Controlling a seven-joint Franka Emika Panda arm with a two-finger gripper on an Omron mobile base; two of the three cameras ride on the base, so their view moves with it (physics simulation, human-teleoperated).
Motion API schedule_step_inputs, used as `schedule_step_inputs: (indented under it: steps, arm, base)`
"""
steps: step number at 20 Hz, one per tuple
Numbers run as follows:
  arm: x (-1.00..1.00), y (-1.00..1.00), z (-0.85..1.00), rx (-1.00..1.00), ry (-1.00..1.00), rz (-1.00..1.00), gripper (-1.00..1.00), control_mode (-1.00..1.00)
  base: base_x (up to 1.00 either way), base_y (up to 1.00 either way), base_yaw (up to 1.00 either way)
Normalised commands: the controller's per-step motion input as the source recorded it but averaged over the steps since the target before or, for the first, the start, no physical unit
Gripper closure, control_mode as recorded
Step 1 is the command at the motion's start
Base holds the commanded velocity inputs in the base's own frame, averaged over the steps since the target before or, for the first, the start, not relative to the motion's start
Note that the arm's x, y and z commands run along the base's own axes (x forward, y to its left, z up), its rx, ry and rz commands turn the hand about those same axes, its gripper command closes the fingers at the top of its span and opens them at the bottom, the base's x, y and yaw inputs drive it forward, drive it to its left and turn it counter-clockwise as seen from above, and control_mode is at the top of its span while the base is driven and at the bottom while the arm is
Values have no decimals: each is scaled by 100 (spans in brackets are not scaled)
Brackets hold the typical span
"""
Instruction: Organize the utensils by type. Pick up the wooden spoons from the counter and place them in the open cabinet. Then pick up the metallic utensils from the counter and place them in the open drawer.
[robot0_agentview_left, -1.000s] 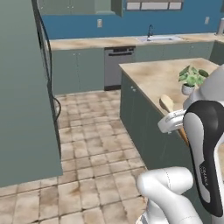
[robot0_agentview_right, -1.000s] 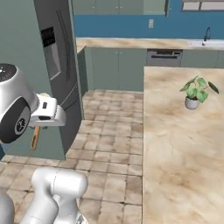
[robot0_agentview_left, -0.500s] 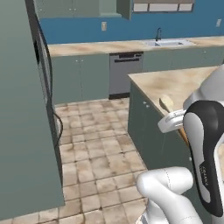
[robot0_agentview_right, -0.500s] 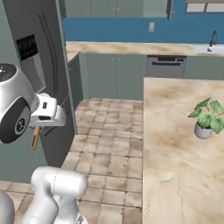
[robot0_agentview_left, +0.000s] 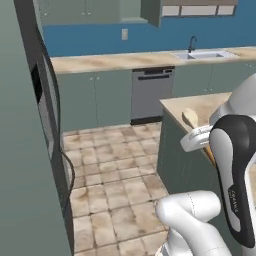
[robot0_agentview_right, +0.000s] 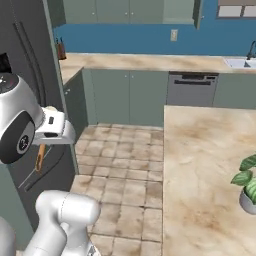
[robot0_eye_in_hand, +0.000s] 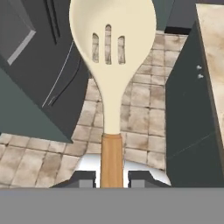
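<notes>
A wooden spoon (robot0_eye_in_hand: 111, 57) with a pale cream slotted bowl and an orange-brown handle fills the middle of the hand view. My gripper (robot0_eye_in_hand: 112, 178) is shut on its handle, and the bowl points away from the hand. From the left base the gripper (robot0_agentview_left: 196, 139) hangs beside the island counter (robot0_agentview_left: 200, 103), the spoon's bowl (robot0_agentview_left: 190, 118) above it. From the right base the gripper (robot0_agentview_right: 53, 131) is at the left, with the handle (robot0_agentview_right: 40, 156) hanging below. Grey-green upper cabinets (robot0_agentview_right: 130, 10) run along the back wall, with one cabinet door (robot0_agentview_left: 152, 12) swung out. The metallic utensils and the drawer are out of view.
A tall dark fridge (robot0_agentview_left: 35, 150) stands close on the left. Tiled floor (robot0_agentview_right: 125, 160) lies between it and the island. The back counter (robot0_agentview_left: 110, 61) holds a sink (robot0_agentview_left: 205, 54) just right of the dishwasher (robot0_agentview_left: 152, 95). A potted plant (robot0_agentview_right: 248, 186) stands on the island.
The whole scene has shifted in both base views, so the base has moved; the back counter and cabinets look nearer. The spoon stays held the same way.
</notes>
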Motion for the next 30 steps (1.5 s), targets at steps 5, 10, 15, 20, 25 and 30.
schedule_step_inputs:
  steps: [5,10,15,20,25,30]
  arm:
    - [0,0,0,0,0,0,100,100]
    - [0,0,0,0,0,0,100,100]
    - [0,0,0,0,0,0,100,100]
    - [0,0,0,0,0,0,100,100]
    - [0,0,0,0,0,0,100,100]
    - [0,0,0,0,0,0,100,100]
  base:
    - [100,0,0]
    - [100,0,-1]
    - [100,0,-2]
    - [100,0,-2]
    - [100,0,-3]
    - [100,0,-3]
